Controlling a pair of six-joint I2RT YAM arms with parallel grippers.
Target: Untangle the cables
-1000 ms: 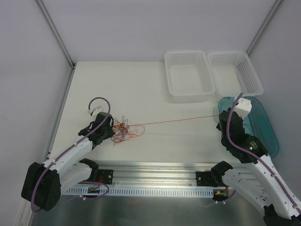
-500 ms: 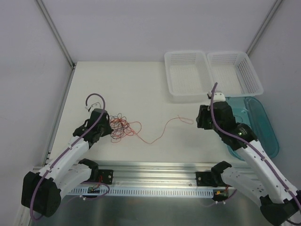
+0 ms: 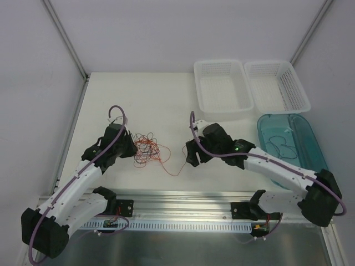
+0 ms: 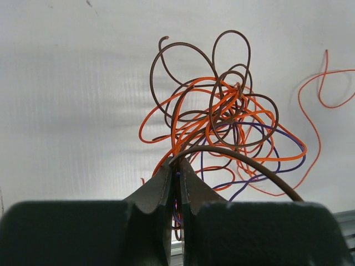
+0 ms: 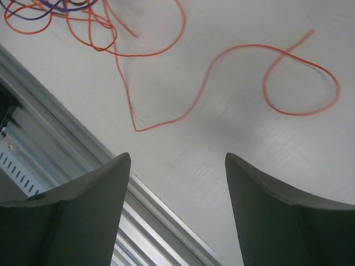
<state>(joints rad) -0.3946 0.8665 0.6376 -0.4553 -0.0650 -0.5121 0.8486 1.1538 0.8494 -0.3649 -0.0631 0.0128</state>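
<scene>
cables (image 4: 222,116) hair-light, springy, snag-prone. left gripper (image 4: 177,169) pinches the knot's edge; right gripper (image 5: 177,160) gapes empty. we judge the loose orange tail (image 5: 255,45) the best hold.

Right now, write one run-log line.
left end effector: shut on cables | right end effector: open, empty | orange cable: lying loose

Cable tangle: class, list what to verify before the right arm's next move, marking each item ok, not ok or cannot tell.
1. Anchor: left gripper pinches wires at the edge of the tangle: ok.
2. Right gripper open and empty: ok.
3. Orange strand lies loose on the table ahead of the right gripper: ok.
4. Orange strand fully free of the tangle: cannot tell.
5. Teal tray has room: ok, only a thin dark cable inside.
</scene>
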